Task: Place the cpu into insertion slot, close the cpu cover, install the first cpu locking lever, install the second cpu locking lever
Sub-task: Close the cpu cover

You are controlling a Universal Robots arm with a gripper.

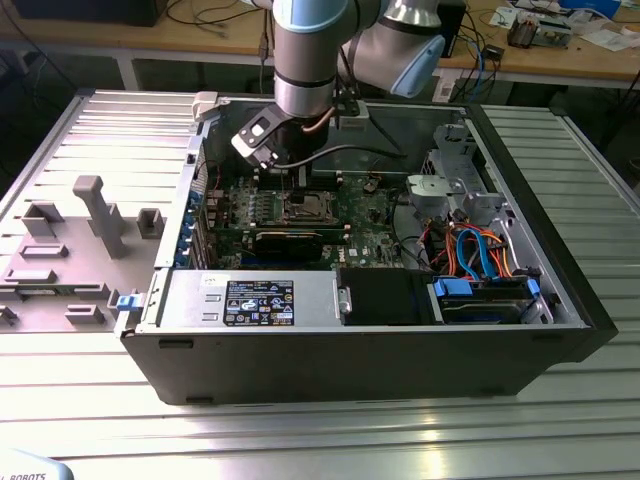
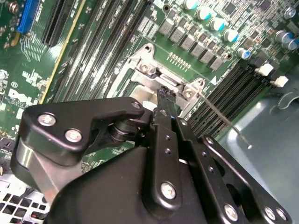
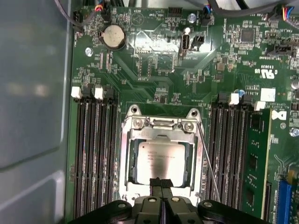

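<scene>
Though pinched, hand [image 3: 161, 182] just beside cpu [image 3: 161, 158].

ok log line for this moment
cpu: in insertion slot | cpu cover: down over it | gripper: shut, at cover edge

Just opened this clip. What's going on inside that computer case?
A robot arm reaches into the open computer case, above the motherboard. The cpu lies in the insertion slot, and the cpu cover is down around it. The gripper, fingers shut together, sits at the cover's edge by the chip. A thin wire lever slants away from the socket and does not look latched.
</scene>
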